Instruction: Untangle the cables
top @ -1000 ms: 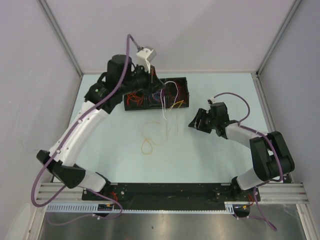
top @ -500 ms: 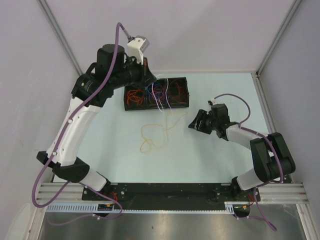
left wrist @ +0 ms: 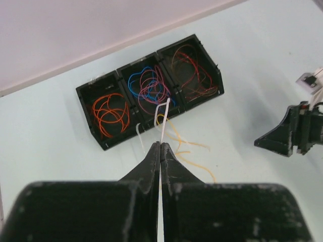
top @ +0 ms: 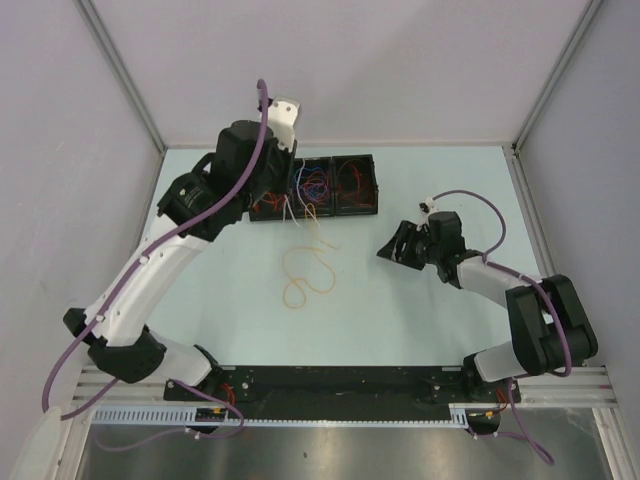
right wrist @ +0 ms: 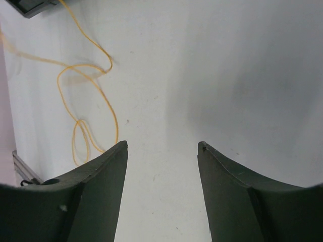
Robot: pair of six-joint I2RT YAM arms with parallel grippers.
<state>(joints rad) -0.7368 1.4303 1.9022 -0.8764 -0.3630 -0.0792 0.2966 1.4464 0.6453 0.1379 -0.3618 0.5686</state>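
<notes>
Three compartments make up the black plastic tray (top: 374,185) seen from above. The left gripper (top: 286,196) hangs at its near edge. A yellow cable (top: 305,272) lies in loose loops on the pale table (top: 220,300) just short of that gripper, well apart from the right gripper (top: 392,247).

From the left wrist, the fingers are pinched flat together on a thin white cable (left wrist: 165,116). It runs ahead to the middle compartment, where blue and pink cables (left wrist: 149,85) curl. Orange cables (left wrist: 108,112) sit ahead to the left and red cables (left wrist: 192,70) to the right. Pulling could drag that springy knot out of the compartment, or the slick strand could slip from the pinch.

From the right wrist, the fingers stand wide apart and hold nothing. The glossy yellow curls lie ahead to their left.
</notes>
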